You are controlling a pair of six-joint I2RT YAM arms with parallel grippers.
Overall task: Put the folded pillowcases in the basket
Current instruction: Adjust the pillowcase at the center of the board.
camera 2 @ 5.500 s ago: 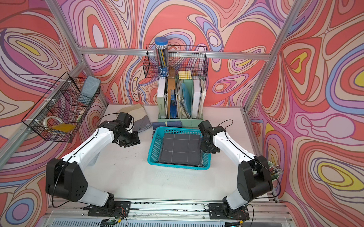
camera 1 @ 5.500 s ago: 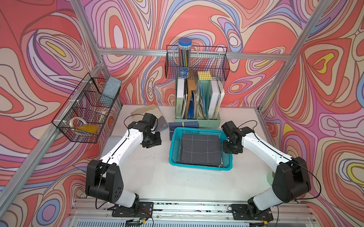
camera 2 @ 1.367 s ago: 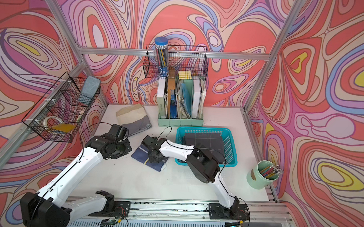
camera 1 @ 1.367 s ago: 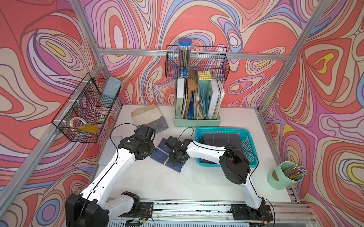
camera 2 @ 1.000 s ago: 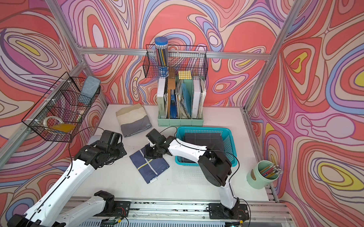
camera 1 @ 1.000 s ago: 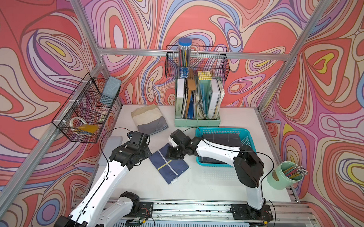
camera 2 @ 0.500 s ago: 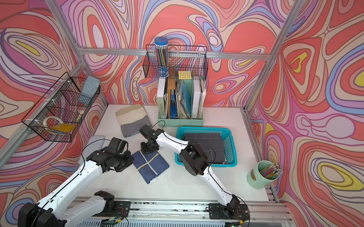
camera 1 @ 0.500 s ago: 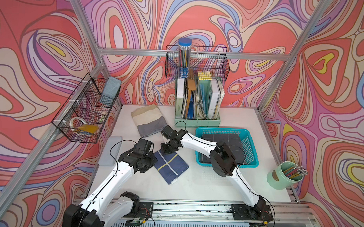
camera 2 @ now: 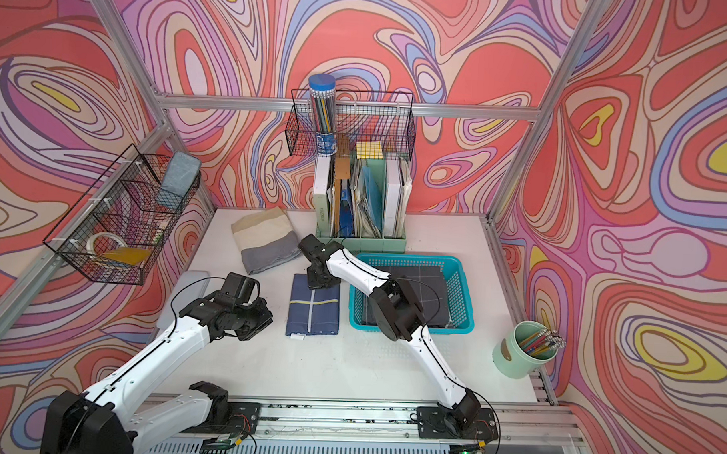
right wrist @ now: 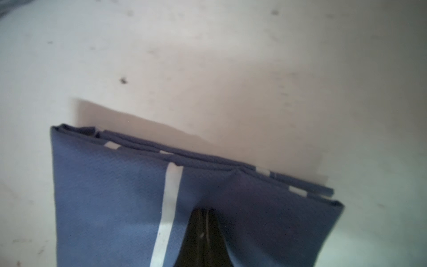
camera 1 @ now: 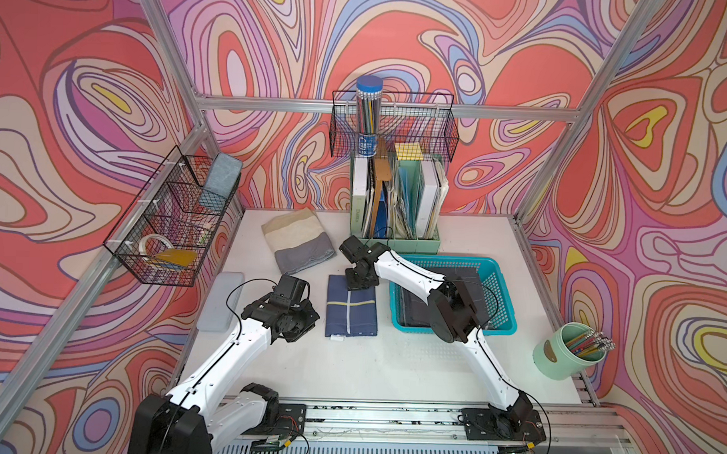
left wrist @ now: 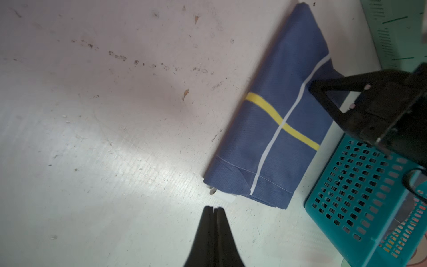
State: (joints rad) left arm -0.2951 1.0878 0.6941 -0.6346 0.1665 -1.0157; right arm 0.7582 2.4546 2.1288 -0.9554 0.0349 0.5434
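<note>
Pillowcase (camera 1: 353, 306), now straight beside basket (camera 1: 448, 261): navy, striped.

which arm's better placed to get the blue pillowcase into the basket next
Right. The right gripper, shut, rests on the pillowcase's far end, beside the basket. The left gripper, also shut, sits off its near corner, on the side away from the basket.
</note>
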